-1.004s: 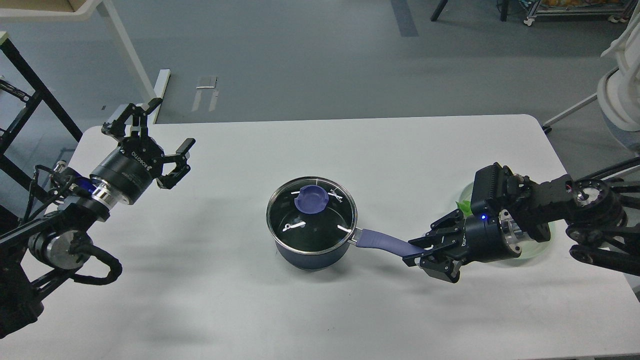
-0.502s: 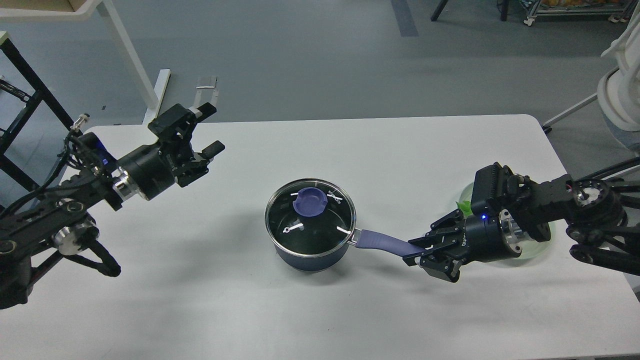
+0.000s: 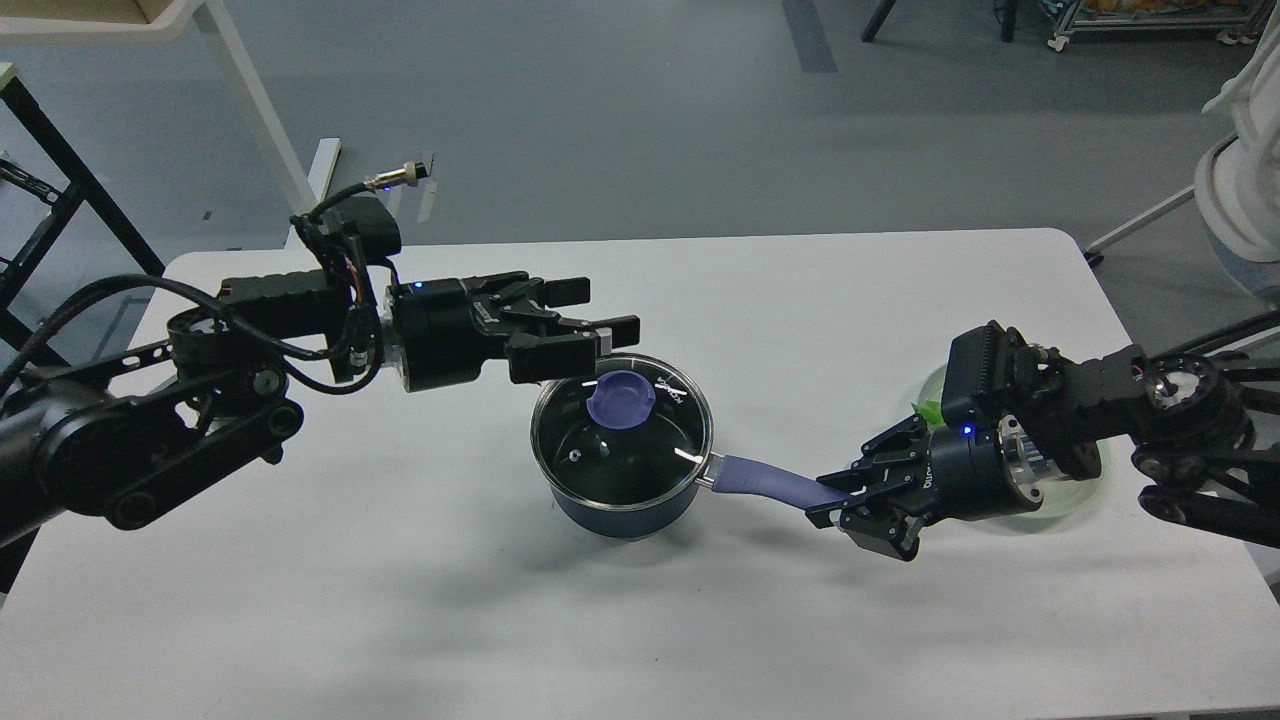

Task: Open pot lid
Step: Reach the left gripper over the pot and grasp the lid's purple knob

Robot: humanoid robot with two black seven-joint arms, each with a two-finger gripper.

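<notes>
A dark blue pot (image 3: pixel 620 505) stands at the table's middle with a glass lid (image 3: pixel 622 432) on it. The lid has a purple knob (image 3: pixel 621 400). The pot's purple handle (image 3: pixel 775 486) points right. My right gripper (image 3: pixel 838 505) is shut on the end of that handle. My left gripper (image 3: pixel 600 315) is open, stretched out level, just behind and to the left of the knob and apart from it.
A pale green plate (image 3: pixel 1090 480) with something green on it lies behind my right wrist, mostly hidden. The white table (image 3: pixel 400 600) has rounded corners. A white desk leg and black frame stand beyond its far left edge.
My left arm has swung right from the table's far left corner to the pot, and its gripper now sits by the lid's knob. The right gripper and pot have held still.
</notes>
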